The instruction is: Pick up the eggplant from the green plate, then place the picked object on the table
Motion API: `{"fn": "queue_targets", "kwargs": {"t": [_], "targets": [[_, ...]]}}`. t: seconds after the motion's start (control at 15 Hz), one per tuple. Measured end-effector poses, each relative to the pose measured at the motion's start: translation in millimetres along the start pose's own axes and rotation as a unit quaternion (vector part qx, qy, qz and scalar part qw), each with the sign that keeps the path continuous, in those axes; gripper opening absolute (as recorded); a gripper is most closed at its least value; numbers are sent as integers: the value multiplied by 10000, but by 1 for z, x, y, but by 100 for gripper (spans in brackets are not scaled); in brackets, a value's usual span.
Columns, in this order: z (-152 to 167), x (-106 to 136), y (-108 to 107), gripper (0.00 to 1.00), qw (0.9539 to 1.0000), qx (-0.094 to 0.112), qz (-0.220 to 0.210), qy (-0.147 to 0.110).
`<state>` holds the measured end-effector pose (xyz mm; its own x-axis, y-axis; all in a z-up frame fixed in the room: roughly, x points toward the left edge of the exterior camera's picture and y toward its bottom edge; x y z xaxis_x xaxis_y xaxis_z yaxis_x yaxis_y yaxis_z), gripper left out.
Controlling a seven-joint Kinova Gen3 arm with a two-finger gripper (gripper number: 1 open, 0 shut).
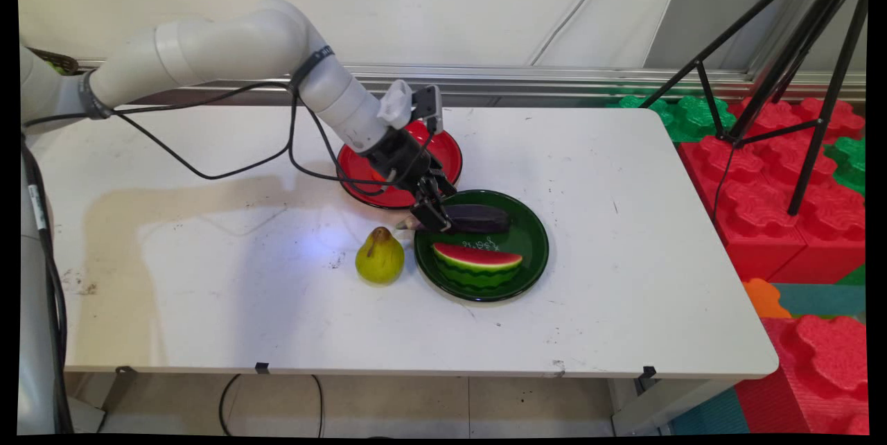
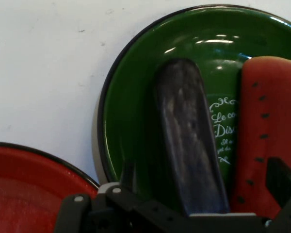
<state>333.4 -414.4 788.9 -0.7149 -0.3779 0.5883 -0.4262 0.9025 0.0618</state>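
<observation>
- A pear (image 1: 379, 256) stood upright on the white table (image 1: 208, 278), just beside the green plate (image 1: 533, 251).
- A watermelon slice (image 1: 477, 263) lay in the plate's near half, rind toward the camera.
- Behind it an eggplant (image 1: 478, 218) lay lengthwise on the plate, its stem end over the left rim.
- The gripper (image 1: 433, 213) reached down at that stem end, one finger on either side of the eggplant; whether they pressed on it, I cannot tell.
- Farther back sat a red plate (image 1: 450, 147), partly hidden by the arm.
</observation>
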Motion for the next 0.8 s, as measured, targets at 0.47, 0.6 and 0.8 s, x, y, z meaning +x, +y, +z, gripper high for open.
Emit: {"fn": "queue_targets", "kwargs": {"t": [0.47, 0.6, 0.8], "targets": [[19, 4, -6, 0, 10000, -6, -4, -59], [22, 5, -7, 0, 10000, -14, -8, -64], [25, 7, -8, 0, 10000, -19, 0, -69]]}}
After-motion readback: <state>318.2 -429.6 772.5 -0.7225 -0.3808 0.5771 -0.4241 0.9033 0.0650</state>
